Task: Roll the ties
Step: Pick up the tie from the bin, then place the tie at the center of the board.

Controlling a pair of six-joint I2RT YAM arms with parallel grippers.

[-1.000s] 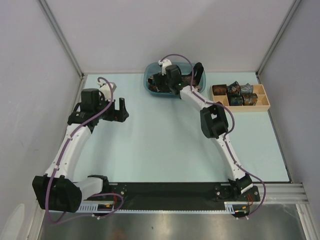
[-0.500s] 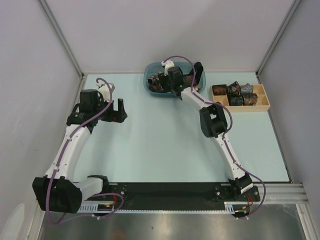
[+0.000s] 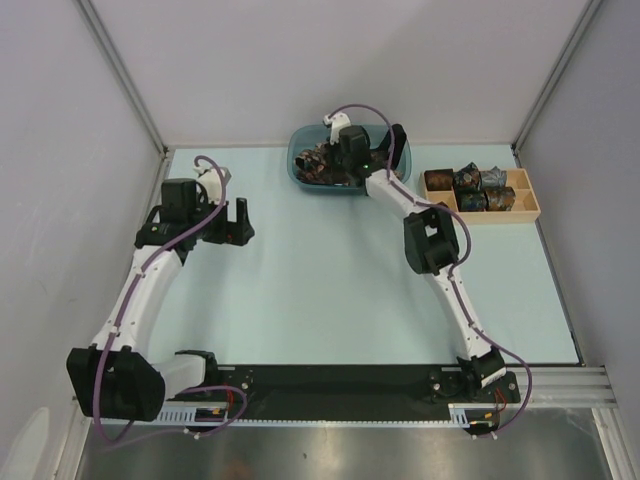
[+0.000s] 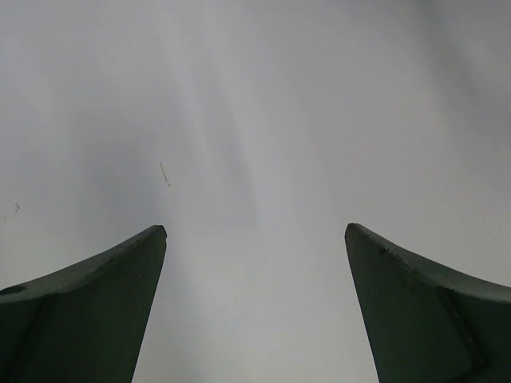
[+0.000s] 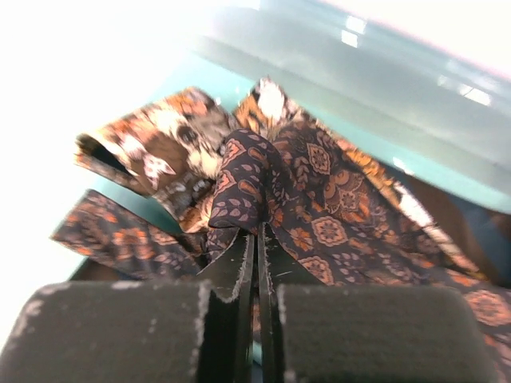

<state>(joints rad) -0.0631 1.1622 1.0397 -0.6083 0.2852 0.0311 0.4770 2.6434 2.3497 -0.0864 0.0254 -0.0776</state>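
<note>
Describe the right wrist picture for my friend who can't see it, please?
The right pincer is shut on a fold of a dark patterned tie. Around and beneath that fold, brown and orange printed ties lie jumbled in a teal bin.

This is a robotics lab test cell. Plain walls (image 3: 330, 60) on metal framing (image 3: 121, 75) enclose a pale blue desk (image 3: 300, 290), and two white arms (image 3: 150, 285) are bolted to a black rail (image 3: 340, 385) at its edge.
</note>
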